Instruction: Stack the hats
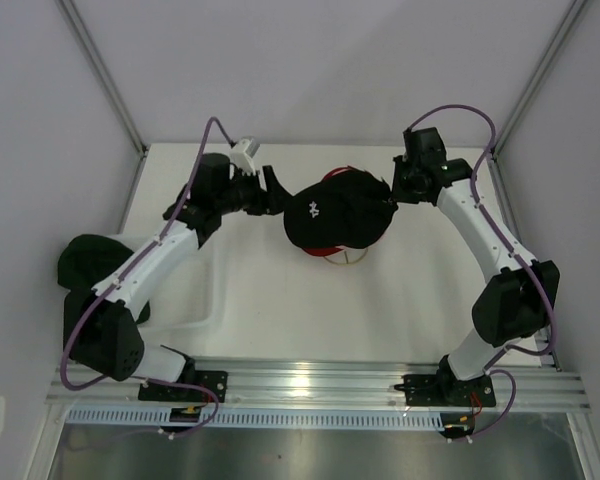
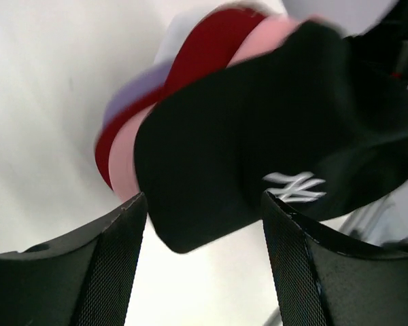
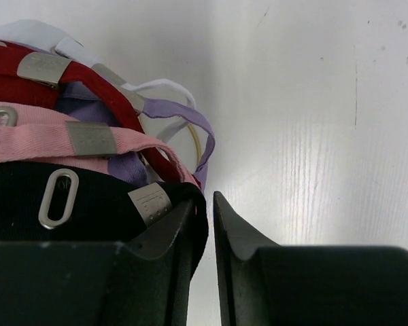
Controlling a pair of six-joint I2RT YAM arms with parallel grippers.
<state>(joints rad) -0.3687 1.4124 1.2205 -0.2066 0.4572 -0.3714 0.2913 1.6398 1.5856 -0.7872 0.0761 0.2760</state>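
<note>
Mid-table, toward the far side: black cap with white logo (image 1: 335,210) tops the pile, brim pointing left and slightly toward the near side. Under it, seen from the left wrist, come the pink cap (image 2: 126,163), red cap (image 2: 211,47) and lavender cap (image 2: 132,95), brims fanned. The pile sits on a white cap with a gold-beige edge. Left gripper (image 2: 202,204) stands wide open at the brim side. The black brim's tip hangs in the gap between the two fingers, gripped by neither. Right gripper (image 3: 204,198) is at the back of the pile, jaws parted only a crack. The black cap's rear edge lies against the inner finger, with light showing through the slot. A dark cap (image 1: 85,260) lies well apart at the left edge, half hidden under the left arm. The white table (image 1: 310,320) spreads bare on the near side between the arms. Its far edge is near behind the pile.
</note>
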